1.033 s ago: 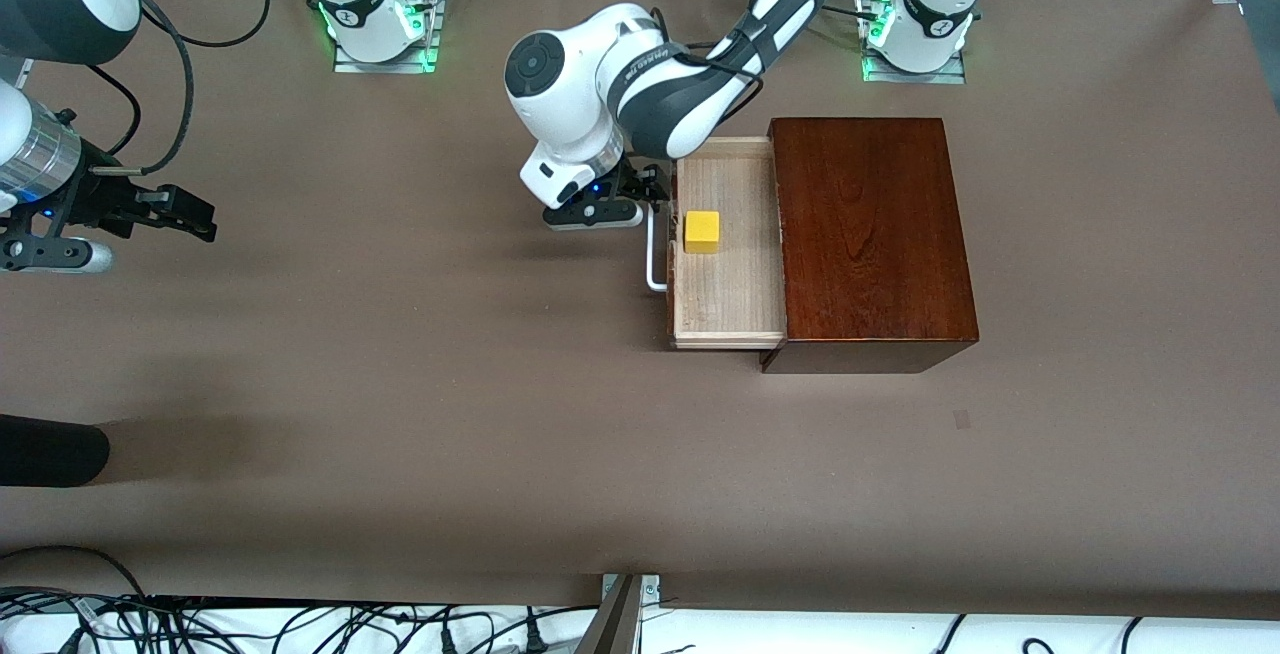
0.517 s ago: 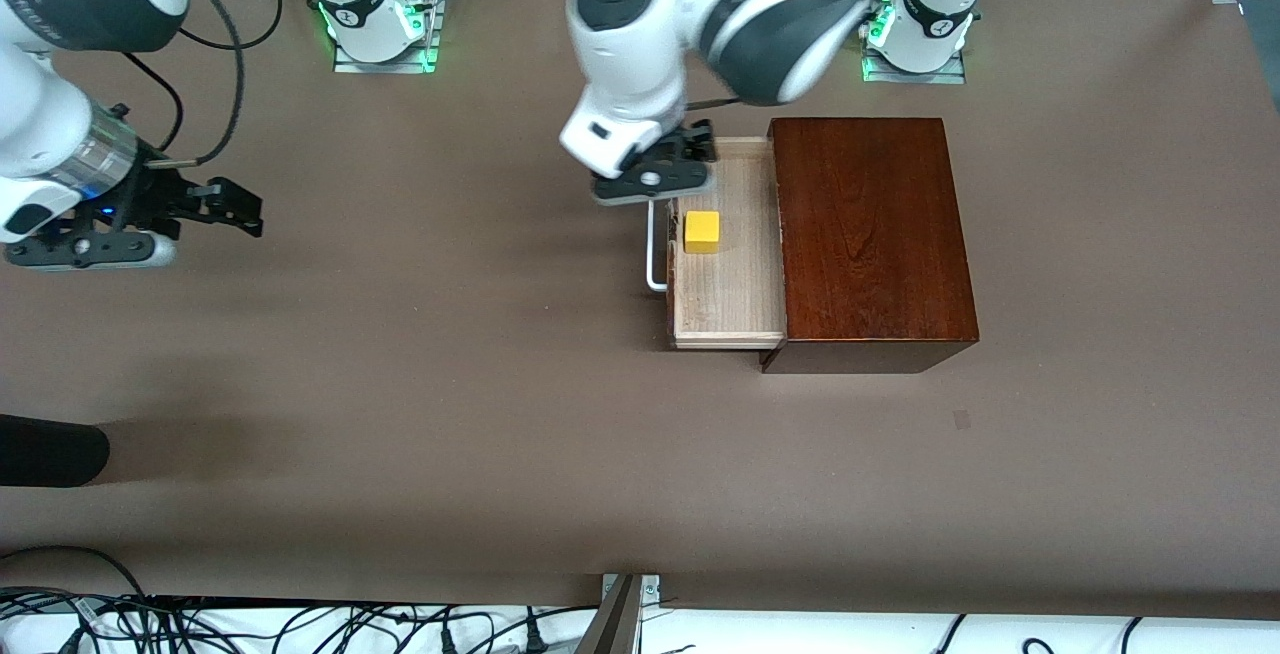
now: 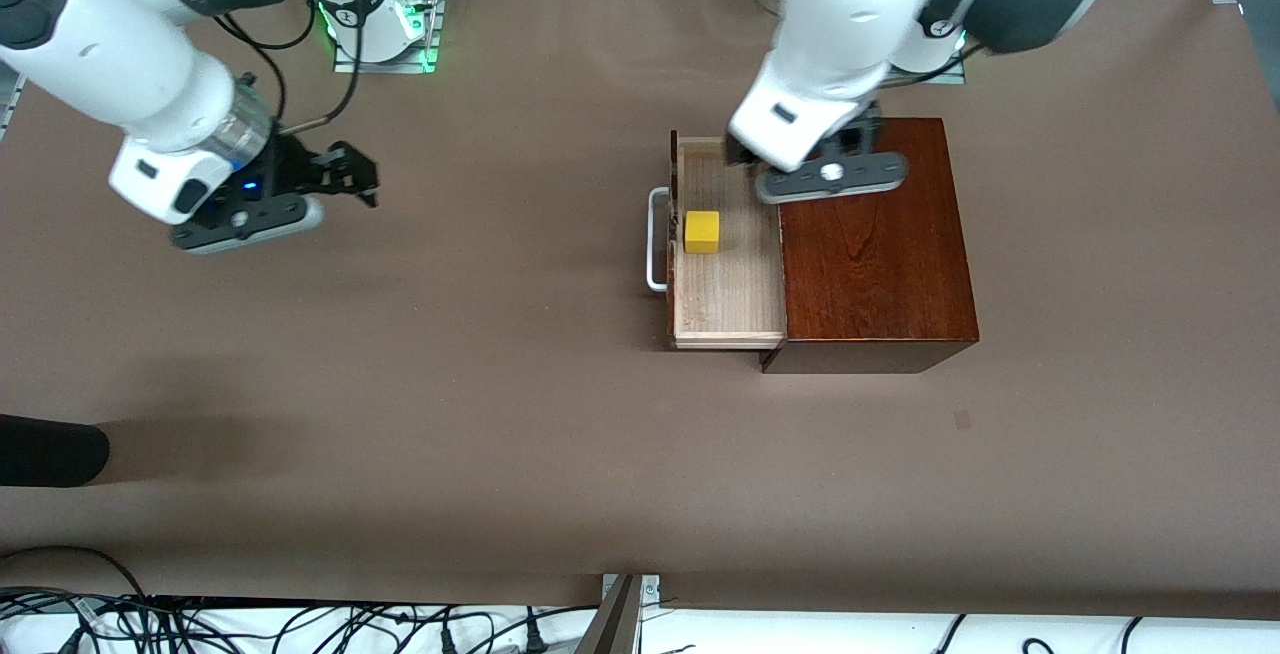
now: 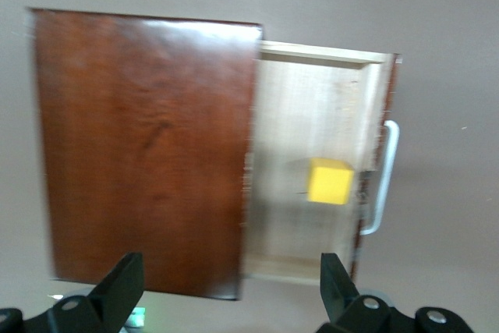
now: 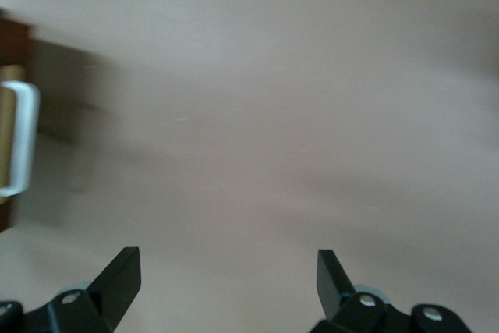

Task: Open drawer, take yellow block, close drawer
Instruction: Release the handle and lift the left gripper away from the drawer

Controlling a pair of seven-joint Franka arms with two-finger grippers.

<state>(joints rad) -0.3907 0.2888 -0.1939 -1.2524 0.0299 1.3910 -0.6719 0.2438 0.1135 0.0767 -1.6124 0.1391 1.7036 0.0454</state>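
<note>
Drawer (image 3: pixel 728 264) open, yellow block (image 3: pixel 702 231) inside; left gripper (image 3: pixel 830 174) over box (image 3: pixel 870 244), fingers apart; right gripper (image 3: pixel 345 169) spread, over table well clear of drawer; next, grab block.

Yellow block (image 3: pixel 701 231), pale wood drawer (image 3: pixel 727 294)

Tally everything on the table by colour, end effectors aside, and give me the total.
Yellow: 1, the yellow block in the open drawer.
Pale wood with white handle: 1, the drawer.
Dark brown: 1, the wooden box.
Total: 3.
</note>
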